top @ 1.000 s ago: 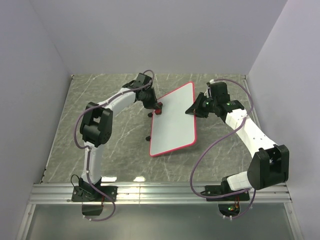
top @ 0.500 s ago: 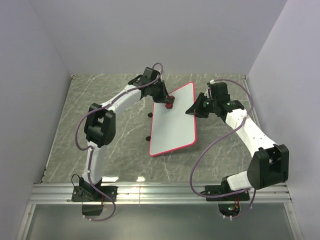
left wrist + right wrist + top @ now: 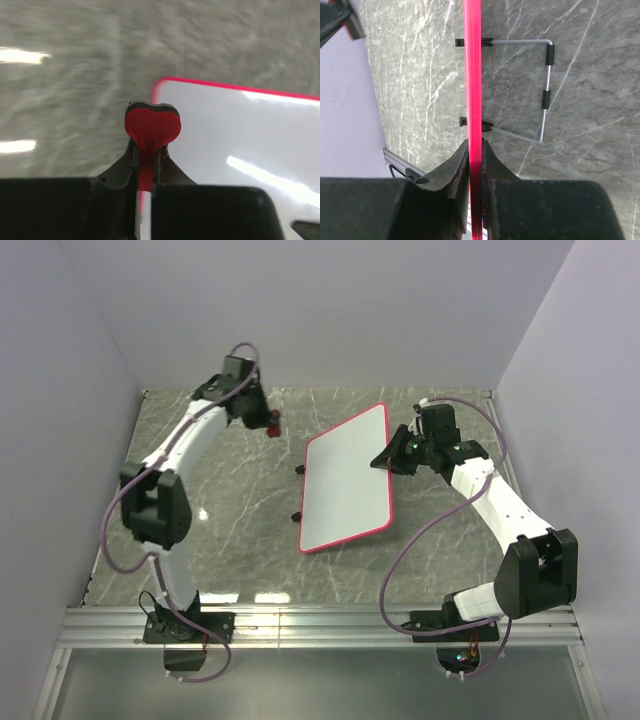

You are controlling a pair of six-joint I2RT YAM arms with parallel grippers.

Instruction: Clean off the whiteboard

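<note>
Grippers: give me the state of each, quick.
Left gripper: closed on the red eraser.
Right gripper: closed on the whiteboard edge.

The left arm (image 3: 190,440) and the right arm (image 3: 495,502) are white tubular links joined by bulky black housings. A mauve-grey cable (image 3: 388,580) loops along each. Black base plates (image 3: 185,628) sit at six o'clock. The left hand (image 3: 145,160) and the right hand (image 3: 475,150) are matte black.

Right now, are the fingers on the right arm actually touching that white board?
Touching. The right wrist view shows the right fingers pinched shut on the red edge of the whiteboard, one on each side, with no gap.
</note>
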